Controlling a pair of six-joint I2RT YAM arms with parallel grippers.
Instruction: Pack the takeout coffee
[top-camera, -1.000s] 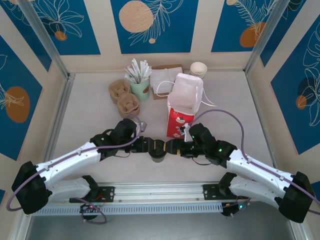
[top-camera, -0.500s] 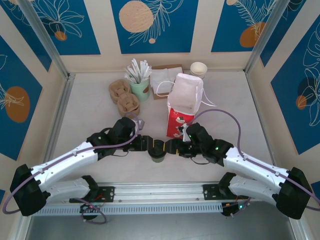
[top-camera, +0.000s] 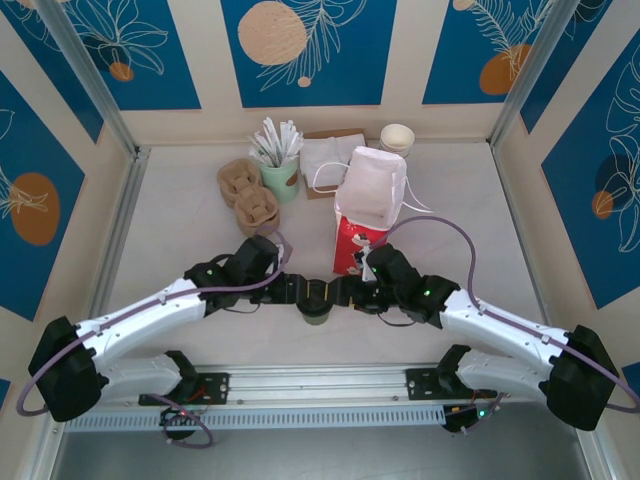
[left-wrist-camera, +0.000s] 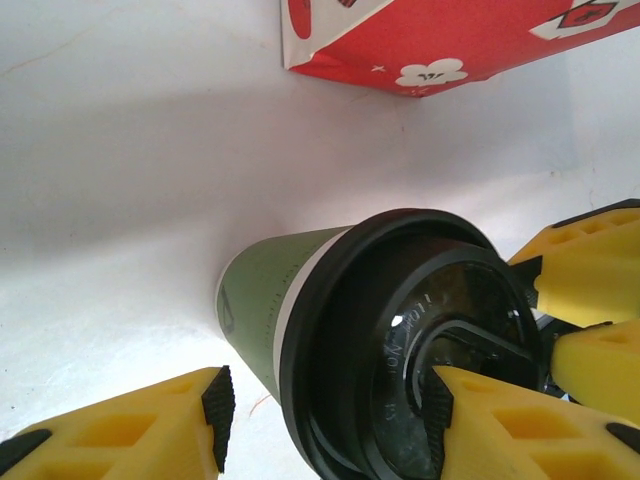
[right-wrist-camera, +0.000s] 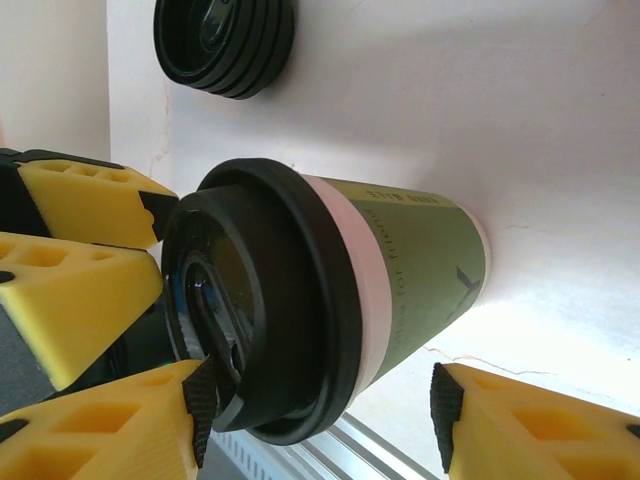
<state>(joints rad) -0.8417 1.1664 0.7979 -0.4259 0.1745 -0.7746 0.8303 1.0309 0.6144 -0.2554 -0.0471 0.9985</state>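
The takeout coffee (top-camera: 317, 306) is a small olive cup with a black lid (left-wrist-camera: 420, 340), standing upright near the table's front middle. My left gripper (top-camera: 298, 291) comes at it from the left and my right gripper (top-camera: 343, 293) from the right. In the left wrist view the left gripper (left-wrist-camera: 326, 418) is open: one pad (left-wrist-camera: 436, 420) lies against the lid's top, the other (left-wrist-camera: 218, 415) stands off the cup's side. The right gripper (right-wrist-camera: 322, 410) is open too, one pad (right-wrist-camera: 205, 405) at the lid and one (right-wrist-camera: 440, 410) clear of the cup wall (right-wrist-camera: 420, 260). The red-and-white bag (top-camera: 368, 205) stands open just behind.
A stack of black lids (right-wrist-camera: 224, 45) lies on the table close to the cup. At the back are brown cup carriers (top-camera: 248, 195), a mint cup of sticks (top-camera: 281, 165), napkins (top-camera: 325, 160) and pale cups (top-camera: 397, 137). A metal rail (top-camera: 330, 380) runs along the near edge.
The right arm has edged left toward the cup and the left arm has shifted slightly. The cup and the bag have stayed where they were.
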